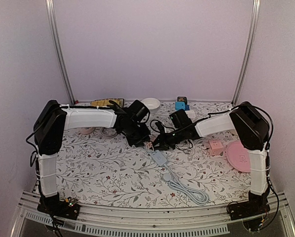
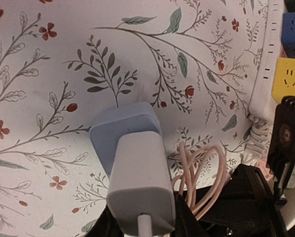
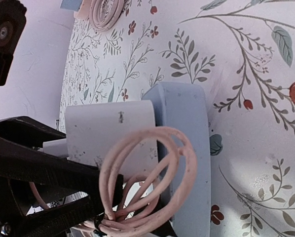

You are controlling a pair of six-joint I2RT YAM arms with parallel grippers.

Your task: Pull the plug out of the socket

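Plug (image 2: pixel 140 182), white, sits in the blue socket (image 2: pixel 120 129), its sides pinched by your left gripper (image 2: pixel 145 224). Your right gripper (image 1: pixel 163 141), just beside: grip cannot be told. Bowl (image 1: pixel 150 103) contents unseen.

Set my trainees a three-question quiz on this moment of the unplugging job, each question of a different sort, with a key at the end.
1. True or false: the white plug is already free of the pale blue socket block.
2. The looped cable lying beside the plug is: A pink, B green, C black.
3. Which gripper has its fingers on both sides of the plug in its own wrist view?

Key
1. False: the plug sits seated against the block.
2. A.
3. The left gripper.
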